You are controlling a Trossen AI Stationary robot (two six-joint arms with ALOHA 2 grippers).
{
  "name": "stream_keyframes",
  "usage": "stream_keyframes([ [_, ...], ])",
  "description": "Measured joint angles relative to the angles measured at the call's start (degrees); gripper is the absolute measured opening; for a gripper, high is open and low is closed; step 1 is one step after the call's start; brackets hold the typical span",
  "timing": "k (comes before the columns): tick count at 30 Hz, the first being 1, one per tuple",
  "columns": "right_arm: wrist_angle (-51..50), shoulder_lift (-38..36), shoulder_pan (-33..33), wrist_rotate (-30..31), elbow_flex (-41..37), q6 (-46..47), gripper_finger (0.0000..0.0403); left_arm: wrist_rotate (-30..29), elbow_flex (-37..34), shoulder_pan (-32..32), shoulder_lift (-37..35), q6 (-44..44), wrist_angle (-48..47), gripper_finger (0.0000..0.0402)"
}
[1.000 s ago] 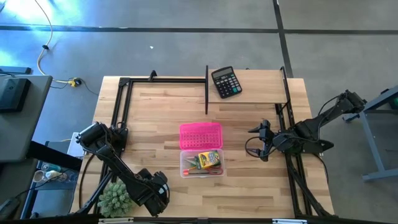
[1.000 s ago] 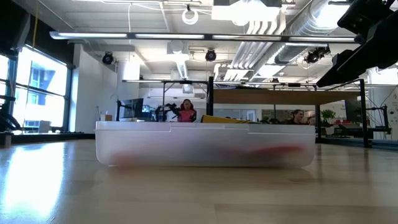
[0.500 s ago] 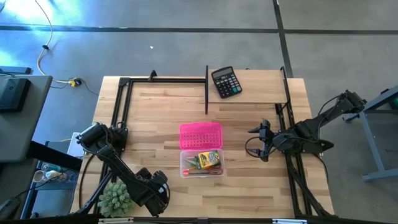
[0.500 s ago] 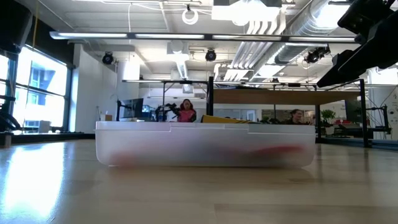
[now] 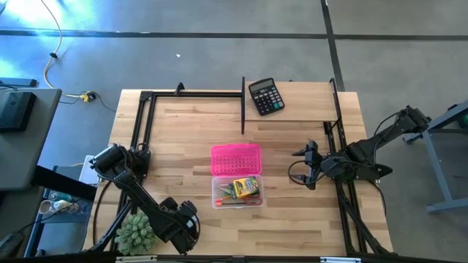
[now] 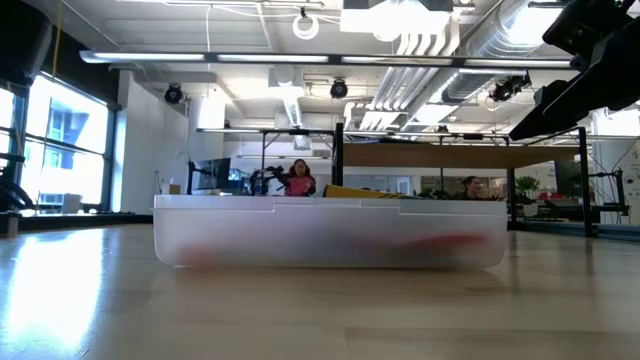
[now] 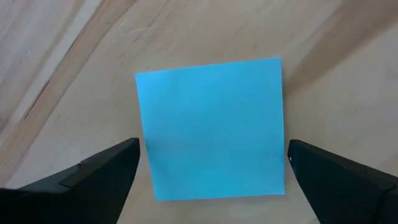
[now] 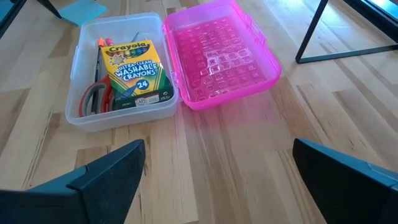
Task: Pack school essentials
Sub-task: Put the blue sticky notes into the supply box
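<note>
A clear plastic box sits mid-table with its pink lid hinged open toward the far edge. In the right wrist view it holds the yellow-green crayon box, red-handled scissors and an orange pencil. The light blue notepad lies flat on the wood and is hidden under the arm in the high view. My left gripper hovers over it, open, a finger on either side and clear of it. My right gripper waits open, right of the box.
A fuzzy green plant stands at the near edge beside my left arm. A black calculator lies at the far edge. Black frame rails border the work area. In the low view the box fills the middle.
</note>
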Motion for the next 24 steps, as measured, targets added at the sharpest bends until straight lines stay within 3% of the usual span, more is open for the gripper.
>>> stream_keyframes([
  [24,0.00,0.01,0.01,0.02,0.01,0.00,0.0398,1.33,-0.37,0.71,1.61,2.66,1.37,0.0400],
])
